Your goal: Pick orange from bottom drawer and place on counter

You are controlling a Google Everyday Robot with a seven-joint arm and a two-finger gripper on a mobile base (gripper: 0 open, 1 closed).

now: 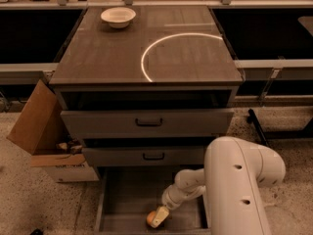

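The arm [238, 179] reaches down from the lower right into the open bottom drawer [121, 199], with the hand [160, 217] low over the drawer's grey floor near its front edge. The orange [150, 219] lies on that floor and touches the hand's left side, partly hidden behind it. Whether the hand holds the fruit or only rests against it, I cannot tell.

Above the bottom drawer, the middle drawer [146, 156] and top drawer [146, 123] are each pulled out a little, and both have dark handles. The counter [98, 58] carries a white bowl [118, 16] near its far left corner. A bright white arc [143, 60] curves across its right half, from the near edge toward the far right corner. An open cardboard box [35, 122] leans on the floor beside the cabinet's left side.
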